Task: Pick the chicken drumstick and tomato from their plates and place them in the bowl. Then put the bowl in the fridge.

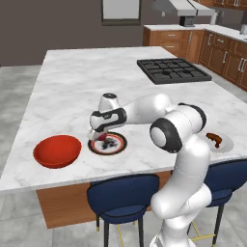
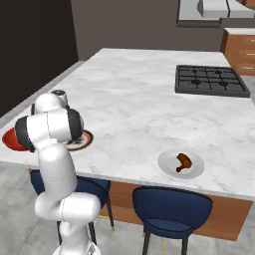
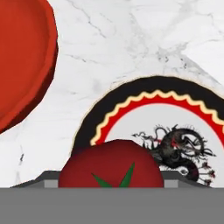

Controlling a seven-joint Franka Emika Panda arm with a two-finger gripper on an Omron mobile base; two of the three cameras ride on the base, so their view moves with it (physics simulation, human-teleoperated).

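Observation:
The dark-red tomato [image 3: 111, 164] with its green stem sits between my fingertips, low over the dark-rimmed patterned plate [image 3: 131, 92]. My gripper [image 1: 102, 140] reaches down onto that plate [image 1: 120, 144] near the island's front edge, its jaws shut on the tomato. Just to the plate's left stands the glossy red bowl [image 1: 57, 151] [image 3: 22, 57], with nothing in it. Far to the right, the reddish-brown chicken drumstick [image 1: 214, 140] [image 2: 183, 162] lies on the pale plate [image 2: 167, 162]. The fridge is out of view.
A black cooktop [image 1: 172, 70] is set into the far right of the marble island. Blue stools [image 1: 123, 195] [image 2: 172, 206] stand under the front edge. Brown wooden cabinets [image 1: 217, 48] line the back right wall.

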